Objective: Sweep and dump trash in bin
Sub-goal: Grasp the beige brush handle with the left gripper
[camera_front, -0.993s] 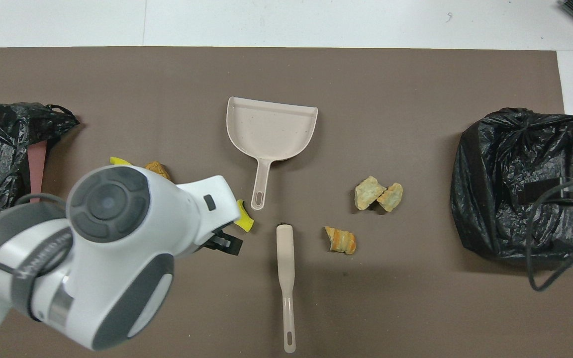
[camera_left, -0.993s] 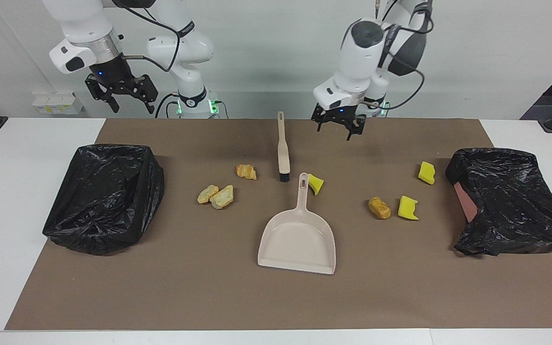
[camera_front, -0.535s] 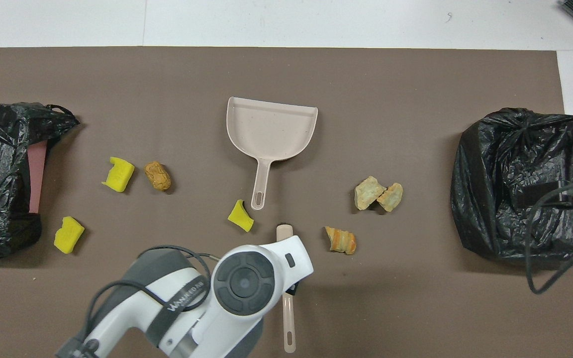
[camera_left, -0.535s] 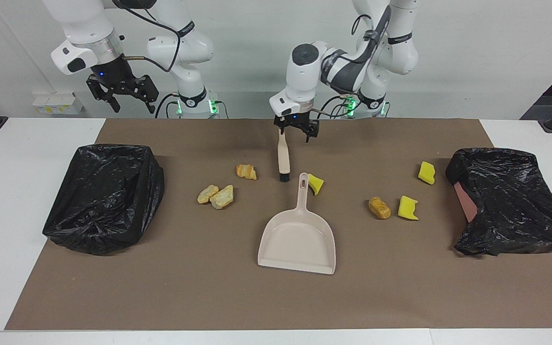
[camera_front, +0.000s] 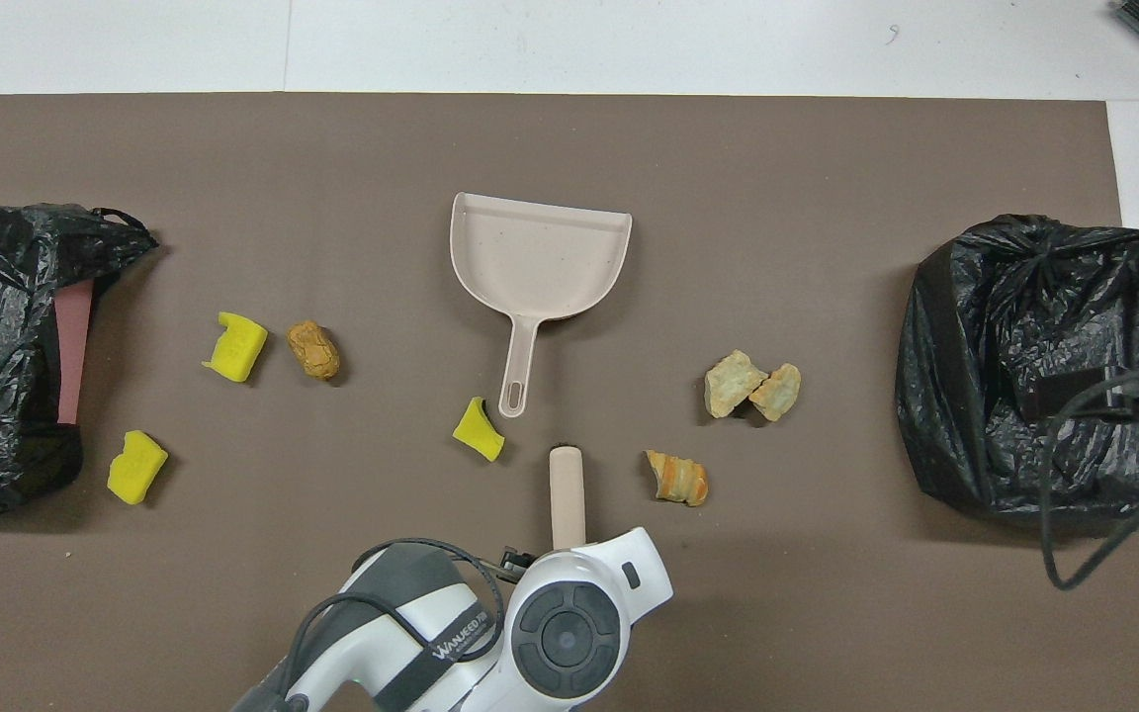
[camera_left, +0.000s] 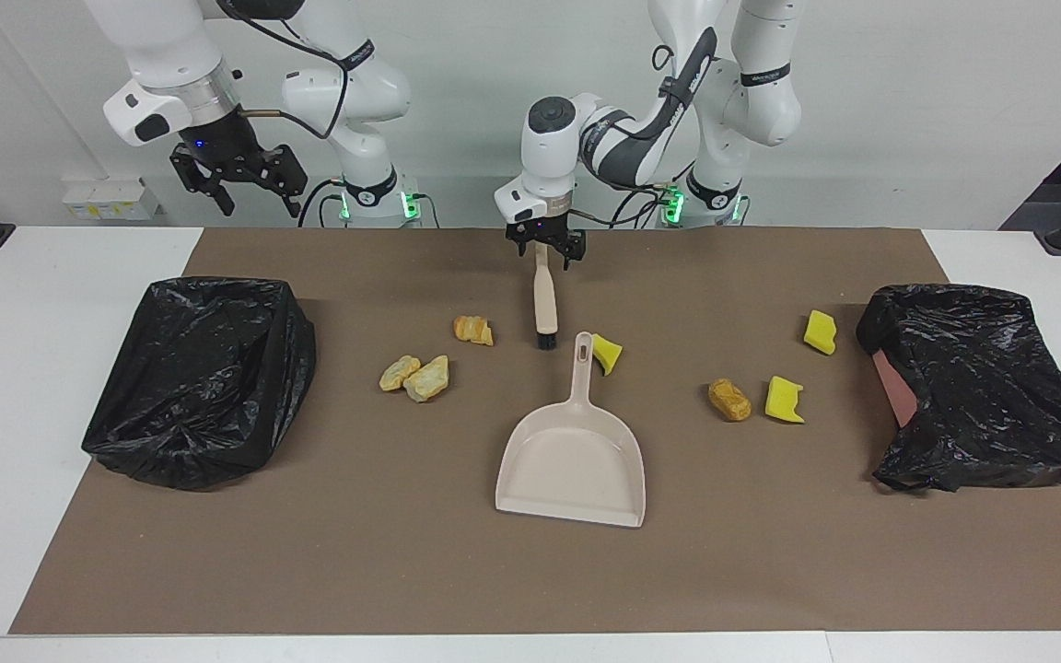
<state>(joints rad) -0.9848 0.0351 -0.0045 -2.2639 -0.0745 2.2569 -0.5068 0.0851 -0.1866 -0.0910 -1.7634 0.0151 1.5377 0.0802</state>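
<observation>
The trash lies scattered on the brown mat: yellow sponge pieces (camera_left: 606, 353) (camera_left: 821, 331) (camera_left: 784, 399) and bread-like lumps (camera_left: 730, 399) (camera_left: 473, 330) (camera_left: 416, 377). A beige brush (camera_left: 544, 304) lies mid-mat, bristles toward the beige dustpan (camera_left: 577, 451). My left gripper (camera_left: 546, 261) stands open low over the middle of the brush, one finger on each side of it. In the overhead view the left wrist (camera_front: 569, 623) hides the handle and only the brush head (camera_front: 567, 489) shows. My right gripper (camera_left: 259, 204) waits open, raised at the right arm's end. A black-bagged bin (camera_left: 204, 378) sits there.
A second black-bagged bin (camera_left: 982, 387) with a pink side showing sits at the left arm's end of the mat. One yellow sponge piece (camera_front: 479, 430) lies close beside the dustpan's handle (camera_front: 518, 366). White table (camera_left: 15, 368) borders the mat.
My left arm has swung from over the mat toward its own end across to the brush handle and come down over it, jaws still open. The right arm has barely shifted.
</observation>
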